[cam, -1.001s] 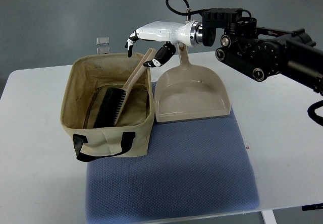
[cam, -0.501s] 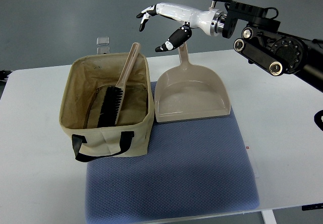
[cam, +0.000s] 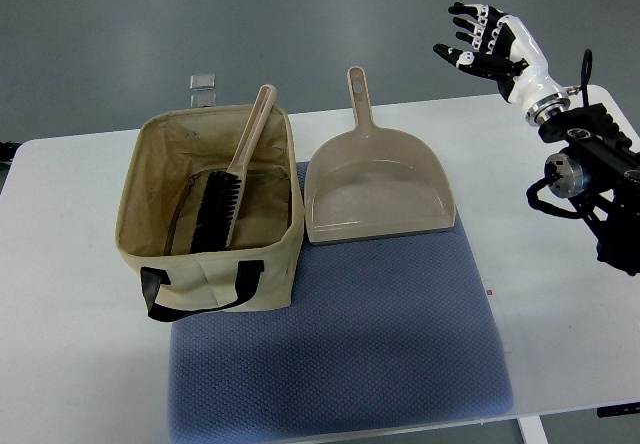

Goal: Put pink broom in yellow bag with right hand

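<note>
The pink broom (cam: 235, 169) lies inside the yellow bag (cam: 210, 209), black bristles down on the bag's floor, its handle leaning on the back rim. My right hand (cam: 487, 41) is raised at the upper right, well away from the bag, fingers spread and holding nothing. The left arm does not show.
A pink dustpan (cam: 378, 192) lies to the right of the bag, its handle pointing to the back. Both rest on a blue mat (cam: 340, 349) on the white table (cam: 70, 294). A small clear object (cam: 203, 89) sits behind the bag.
My right hand has pulled back from above the broom handle to the upper right and opened wide. The broom stays in the bag, its handle settled against the rim.
</note>
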Robot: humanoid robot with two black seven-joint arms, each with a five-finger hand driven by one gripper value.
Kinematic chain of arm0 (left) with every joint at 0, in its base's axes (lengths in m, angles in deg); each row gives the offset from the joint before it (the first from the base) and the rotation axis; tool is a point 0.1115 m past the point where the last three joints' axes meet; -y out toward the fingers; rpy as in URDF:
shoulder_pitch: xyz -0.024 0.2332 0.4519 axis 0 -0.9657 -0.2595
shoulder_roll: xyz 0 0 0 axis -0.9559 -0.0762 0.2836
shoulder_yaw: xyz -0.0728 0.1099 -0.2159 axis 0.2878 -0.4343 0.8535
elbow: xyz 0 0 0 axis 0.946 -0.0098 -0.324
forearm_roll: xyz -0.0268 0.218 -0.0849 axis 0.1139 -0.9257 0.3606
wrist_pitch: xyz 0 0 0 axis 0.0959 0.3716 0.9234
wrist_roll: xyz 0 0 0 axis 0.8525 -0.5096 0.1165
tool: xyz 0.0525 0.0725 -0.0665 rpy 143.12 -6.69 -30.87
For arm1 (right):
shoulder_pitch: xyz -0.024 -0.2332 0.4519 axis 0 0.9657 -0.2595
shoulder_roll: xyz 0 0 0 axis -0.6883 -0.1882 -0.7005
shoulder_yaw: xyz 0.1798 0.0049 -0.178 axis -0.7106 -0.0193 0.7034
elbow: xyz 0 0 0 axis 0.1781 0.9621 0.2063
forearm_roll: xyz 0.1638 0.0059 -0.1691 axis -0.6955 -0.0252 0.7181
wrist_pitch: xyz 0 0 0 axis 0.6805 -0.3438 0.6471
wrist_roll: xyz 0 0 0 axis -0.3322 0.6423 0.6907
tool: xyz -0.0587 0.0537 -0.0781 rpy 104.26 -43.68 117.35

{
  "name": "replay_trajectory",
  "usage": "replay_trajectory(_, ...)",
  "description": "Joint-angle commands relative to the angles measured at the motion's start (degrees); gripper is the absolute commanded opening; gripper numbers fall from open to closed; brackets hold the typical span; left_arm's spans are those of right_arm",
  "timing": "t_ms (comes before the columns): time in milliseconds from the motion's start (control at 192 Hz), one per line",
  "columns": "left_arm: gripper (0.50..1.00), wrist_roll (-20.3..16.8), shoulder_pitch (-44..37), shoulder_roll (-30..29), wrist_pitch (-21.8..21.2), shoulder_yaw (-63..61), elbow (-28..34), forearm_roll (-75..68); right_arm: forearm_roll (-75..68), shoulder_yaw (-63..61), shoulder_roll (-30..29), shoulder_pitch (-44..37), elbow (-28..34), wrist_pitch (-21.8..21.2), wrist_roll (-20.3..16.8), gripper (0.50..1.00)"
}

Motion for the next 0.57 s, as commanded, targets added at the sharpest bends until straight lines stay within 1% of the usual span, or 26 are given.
replay_trajectory(0, 1.0, 0.03, 0.0, 0.0, 0.0, 0.09, 0.02, 0.0, -9.36, 0.17, -0.12, 1.38, -0.49, -0.31, -0.12, 0.897)
replay_trajectory(31, 1.0, 0.03, 0.0, 0.0, 0.0, 0.0, 0.02, 0.0, -10.95, 0.26, -0.12, 1.82, -0.58, -0.66, -0.12, 0.901)
replay_trajectory(68, 1.0, -0.06, 0.0, 0.0, 0.0, 0.0, 0.02, 0.0, -12.26, 0.35, -0.21, 2.35, -0.67, -1.1, -0.12, 0.917)
replay_trajectory(110, 1.0, -0.06, 0.0, 0.0, 0.0, 0.0, 0.02, 0.0, -12.79, 0.35, -0.3, 2.88, -0.67, -1.71, -0.12, 0.921)
replay_trajectory(177, 1.0, 0.03, 0.0, 0.0, 0.0, 0.0, 0.02, 0.0, -12.88, -0.09, -1.26, 3.58, -0.67, -1.1, 0.14, 0.93)
replay_trajectory(271, 1.0, -0.06, 0.0, 0.0, 0.0, 0.0, -0.06, 0.0, -12.88, -0.35, -2.84, 4.46, -0.67, -1.18, 0.5, 0.93)
replay_trajectory(563, 1.0, 0.03, 0.0, 0.0, 0.0, 0.0, -0.06, 0.0, -12.88, -0.35, -3.2, 4.72, -0.58, -1.1, 0.85, 0.93)
